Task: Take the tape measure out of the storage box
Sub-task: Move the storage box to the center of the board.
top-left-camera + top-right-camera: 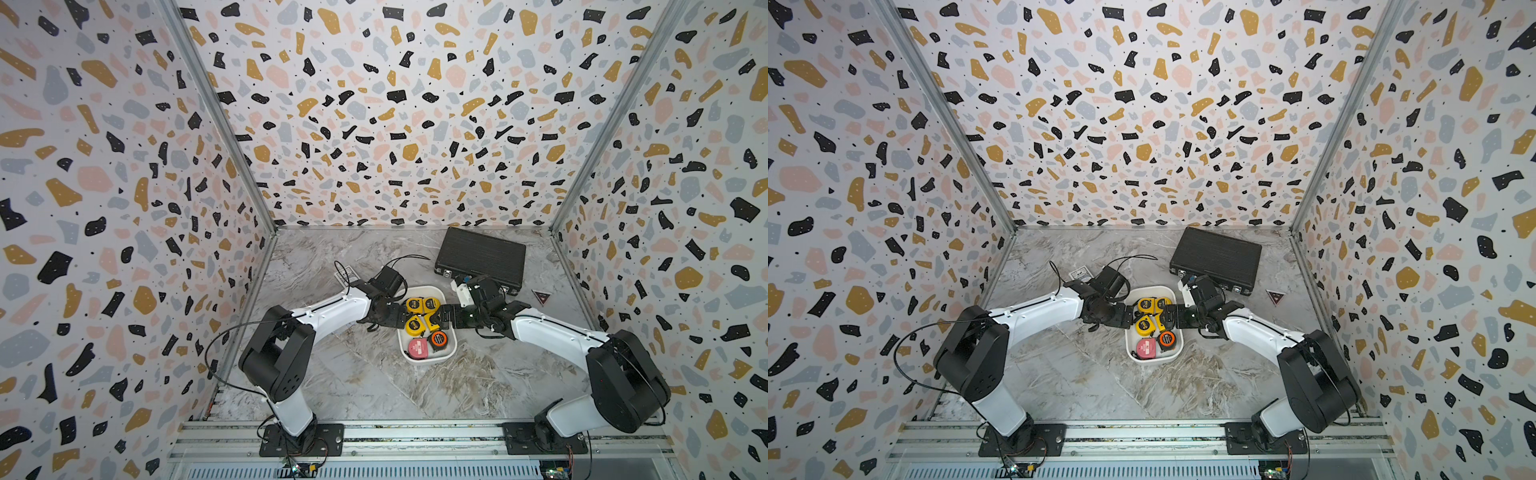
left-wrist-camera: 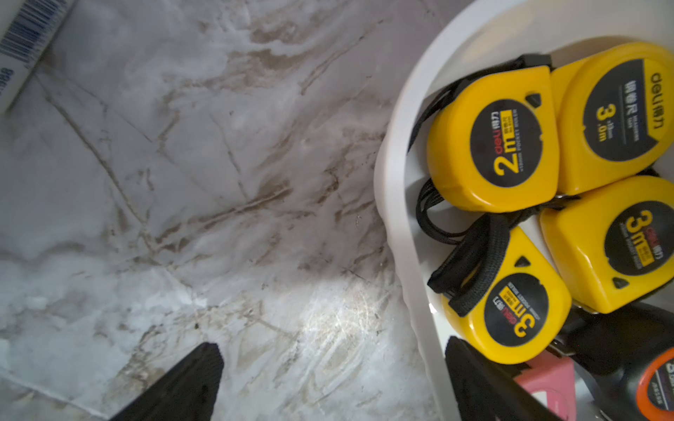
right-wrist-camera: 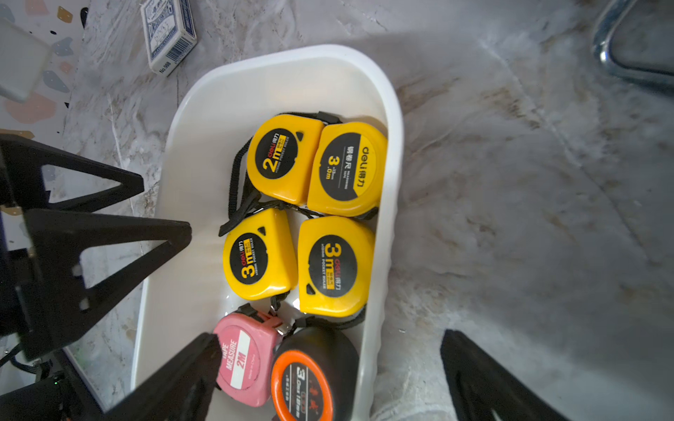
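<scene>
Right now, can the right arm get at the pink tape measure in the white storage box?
Probably yes. The pink tape measure lies uncovered, and the open right gripper hangs close by; the orange-and-black tape measure crowds one side.

Twin high top views over the whole scene; wrist views close above the shared storage box (image 3: 277,76)

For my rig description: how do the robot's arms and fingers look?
Both the left arm and right arm have white link shells, black joint housings and thin black cables. The fingers are black, triangular open frames with pointed tips.
</scene>
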`<state>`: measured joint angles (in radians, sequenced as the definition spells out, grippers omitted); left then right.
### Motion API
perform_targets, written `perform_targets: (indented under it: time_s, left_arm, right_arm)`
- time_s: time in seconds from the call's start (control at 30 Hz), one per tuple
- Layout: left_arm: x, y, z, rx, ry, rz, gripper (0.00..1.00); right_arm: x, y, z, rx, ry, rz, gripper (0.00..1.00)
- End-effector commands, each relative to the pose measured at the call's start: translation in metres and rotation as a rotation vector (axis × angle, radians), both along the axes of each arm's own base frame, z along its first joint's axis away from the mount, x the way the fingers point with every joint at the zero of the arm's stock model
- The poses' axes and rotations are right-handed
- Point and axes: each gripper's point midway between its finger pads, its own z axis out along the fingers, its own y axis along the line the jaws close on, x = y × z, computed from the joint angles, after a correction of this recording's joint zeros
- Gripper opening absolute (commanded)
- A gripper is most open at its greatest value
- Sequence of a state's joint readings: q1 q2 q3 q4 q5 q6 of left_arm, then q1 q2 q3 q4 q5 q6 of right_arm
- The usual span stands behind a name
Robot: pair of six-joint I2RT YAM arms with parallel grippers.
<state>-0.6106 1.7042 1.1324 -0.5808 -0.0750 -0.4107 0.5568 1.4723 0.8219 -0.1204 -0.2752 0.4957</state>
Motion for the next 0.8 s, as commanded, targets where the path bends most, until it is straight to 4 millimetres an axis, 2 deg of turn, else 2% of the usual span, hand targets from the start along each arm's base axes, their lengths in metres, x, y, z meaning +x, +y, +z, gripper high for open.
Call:
perform_targets:
  time_s: [0.0, 0.2, 0.37, 0.43, 0.53, 0.67, 0.77]
  left_arm:
    - [-0.008, 0.022, -0.003, 0.131, 0.028, -0.038, 1.00]
    - [-0.004, 0.046, -0.006, 0.190, 0.042, -0.033, 1.00]
    - [0.008, 0.078, -0.002, 0.235, 0.036, 0.001, 1.00]
    - [0.013, 0.084, 0.002, 0.221, 0.032, 0.007, 1.00]
    - [0.015, 0.075, 0.017, 0.177, 0.023, -0.001, 1.00]
    - [0.008, 0.045, 0.042, 0.060, -0.003, 0.005, 1.00]
    - [-0.002, 0.024, 0.054, 0.000, 0.000, 0.012, 0.99]
  right_arm:
    - [0.004, -0.003, 0.018, 0.000, -0.062, -0.005, 0.99]
    - [0.006, -0.002, 0.018, 0.002, -0.061, -0.007, 0.99]
    - [0.008, 0.001, 0.019, 0.015, -0.052, -0.006, 0.99]
    - [0.008, 0.004, 0.018, 0.018, -0.045, 0.008, 0.99]
    - [0.007, 0.006, 0.017, 0.014, -0.029, 0.027, 0.99]
    - [0.007, 0.007, 0.018, 0.002, -0.027, 0.041, 0.99]
    - [0.007, 0.003, 0.019, -0.020, -0.030, 0.044, 0.98]
